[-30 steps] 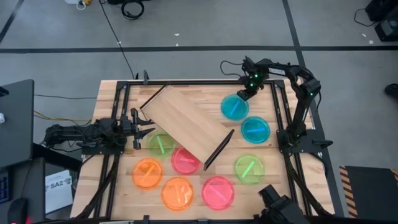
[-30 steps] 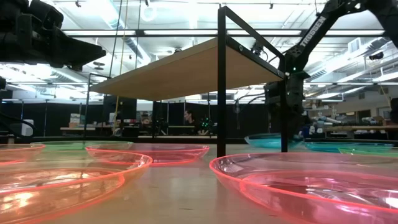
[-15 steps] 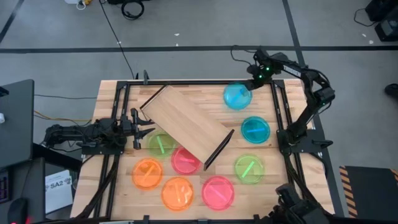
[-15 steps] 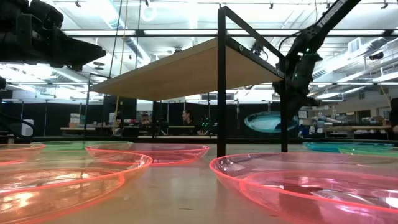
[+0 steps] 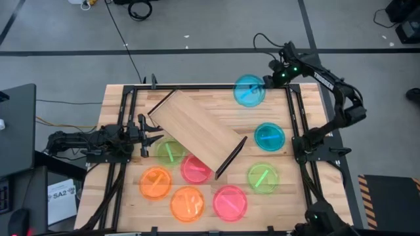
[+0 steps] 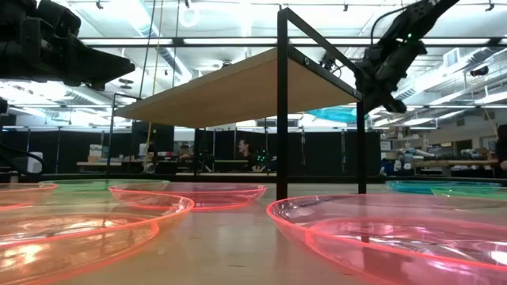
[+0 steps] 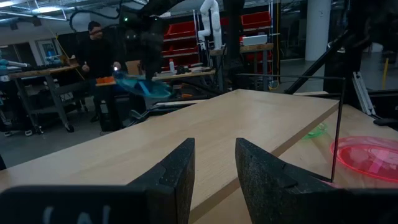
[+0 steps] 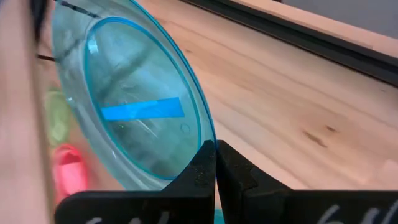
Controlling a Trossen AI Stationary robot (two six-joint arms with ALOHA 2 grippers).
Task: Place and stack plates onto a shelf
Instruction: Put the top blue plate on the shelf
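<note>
From above I see my right gripper pinched shut on the rim of a cyan plate, holding it up over the far edge of the table, beyond the shelf, whose top is bare; a second cyan plate lies flat near the right rail, with green, pink and orange plates spread across the near half, and another green plate and pink plate partly tucked under the shelf's near edge. My left gripper waits raised at the left side, just beside the shelf. At table height the shelf stands on thin dark legs with open room beneath, and the held cyan plate hangs about level with its top. From my left wrist the fingers stand parted with nothing between them, the shelf board right ahead. From my right wrist the fingers meet on the tilted plate's rim, bare wood beyond
</note>
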